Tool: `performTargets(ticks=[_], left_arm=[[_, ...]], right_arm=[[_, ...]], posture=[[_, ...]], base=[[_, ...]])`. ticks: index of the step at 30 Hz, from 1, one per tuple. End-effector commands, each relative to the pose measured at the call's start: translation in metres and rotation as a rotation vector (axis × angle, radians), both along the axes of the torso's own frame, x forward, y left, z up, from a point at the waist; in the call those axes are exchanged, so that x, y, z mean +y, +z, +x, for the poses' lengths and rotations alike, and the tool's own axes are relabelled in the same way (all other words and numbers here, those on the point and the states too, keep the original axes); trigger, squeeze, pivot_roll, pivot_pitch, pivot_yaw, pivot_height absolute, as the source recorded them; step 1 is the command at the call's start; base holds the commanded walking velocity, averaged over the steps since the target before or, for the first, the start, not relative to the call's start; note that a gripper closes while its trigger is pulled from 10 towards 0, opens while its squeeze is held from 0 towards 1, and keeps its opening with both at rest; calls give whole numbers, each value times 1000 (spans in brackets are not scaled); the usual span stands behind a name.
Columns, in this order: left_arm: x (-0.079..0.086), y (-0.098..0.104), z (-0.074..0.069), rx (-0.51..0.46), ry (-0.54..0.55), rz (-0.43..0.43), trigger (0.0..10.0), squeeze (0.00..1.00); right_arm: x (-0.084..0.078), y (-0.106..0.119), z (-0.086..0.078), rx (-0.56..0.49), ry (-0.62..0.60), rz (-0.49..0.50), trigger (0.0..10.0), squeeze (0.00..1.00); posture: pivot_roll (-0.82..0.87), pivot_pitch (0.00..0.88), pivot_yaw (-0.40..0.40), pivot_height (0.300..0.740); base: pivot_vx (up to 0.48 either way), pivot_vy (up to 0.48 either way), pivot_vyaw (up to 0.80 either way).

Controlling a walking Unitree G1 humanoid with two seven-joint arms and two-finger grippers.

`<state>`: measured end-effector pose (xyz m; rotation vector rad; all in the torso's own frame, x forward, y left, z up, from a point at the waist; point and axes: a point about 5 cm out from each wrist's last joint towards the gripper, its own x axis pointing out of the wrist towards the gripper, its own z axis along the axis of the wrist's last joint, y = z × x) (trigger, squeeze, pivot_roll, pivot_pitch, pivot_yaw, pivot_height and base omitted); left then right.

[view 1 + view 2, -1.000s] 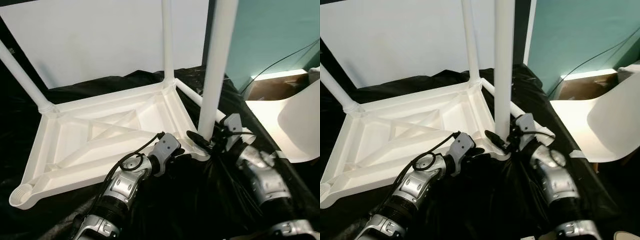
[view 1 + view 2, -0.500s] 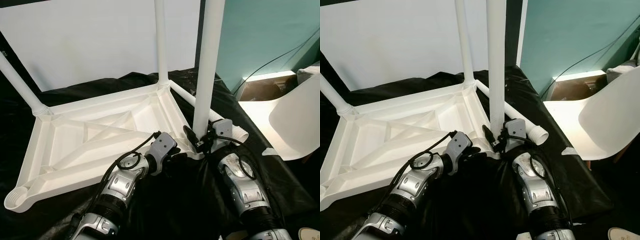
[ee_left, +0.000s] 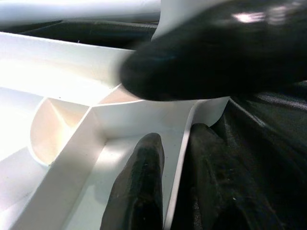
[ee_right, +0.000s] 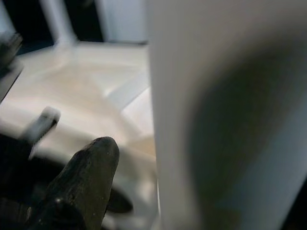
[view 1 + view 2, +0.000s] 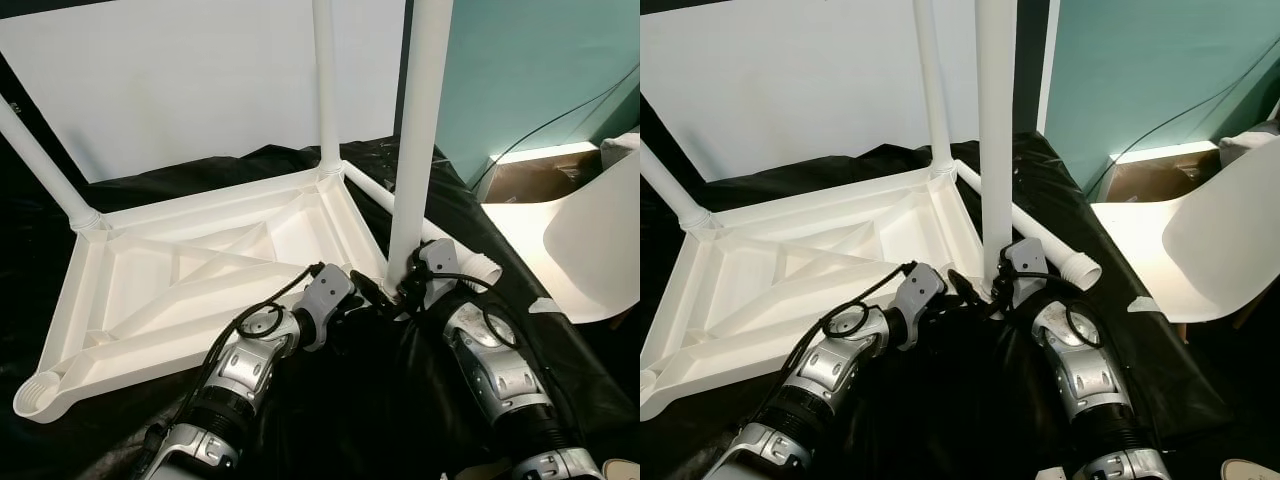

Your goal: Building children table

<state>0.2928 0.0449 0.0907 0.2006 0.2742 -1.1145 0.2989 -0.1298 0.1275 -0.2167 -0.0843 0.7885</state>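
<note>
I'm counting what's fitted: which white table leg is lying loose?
The leg lying flat on the black cloth beside the upturned tabletop; the other three stand upright in corner sockets.

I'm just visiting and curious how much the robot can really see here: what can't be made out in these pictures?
- Tops of the upright table legs: cut off by the upper edge in both eye views.
- Right gripper: its far side hidden by the near leg, so its grip is unclear.
- Right wrist view: the leg is a blur.
- Left gripper at the tabletop rim: a blurred black shape covers the corner socket.
</note>
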Motion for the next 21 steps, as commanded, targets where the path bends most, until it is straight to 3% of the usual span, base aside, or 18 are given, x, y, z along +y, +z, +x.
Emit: performTargets(ticks=[1, 9, 10, 11, 12, 17, 21], left_arm=[[1, -36, -18, 166, -33, 61, 10000, 0], [0, -36, -17, 164, -37, 64, 10000, 0], [0, -35, -17, 162, -39, 64, 10000, 0], [0, -35, -17, 162, -39, 64, 10000, 0], [-1, -35, -16, 161, -40, 63, 10000, 0], [-1, -35, -17, 164, -38, 60, 10000, 0], [-1, -36, -18, 166, -36, 58, 10000, 0]], right_arm=[[21, 3, -5, -12, 152, 0, 10000, 0], [6, 11, 3, -4, 212, -65, 10000, 0], [2, 11, 3, 2, 248, -96, 4824, 0], [2, 11, 3, 2, 248, -96, 4824, 0], [-5, 11, 2, 31, 312, -145, 0, 0], [-7, 9, 1, 63, 338, -154, 0, 0], [-5, 8, 1, 84, 319, -99, 0, 0]], posture=[[47, 0, 38, 740], [41, 0, 42, 740], [40, 0, 42, 740], [40, 0, 42, 740], [40, 0, 42, 740], [40, 0, 43, 740], [41, 0, 40, 740]], base=[[0, 0, 0], [0, 0, 0], [0, 0, 0], [0, 0, 0], [0, 0, 0], [0, 0, 0], [0, 0, 0]])
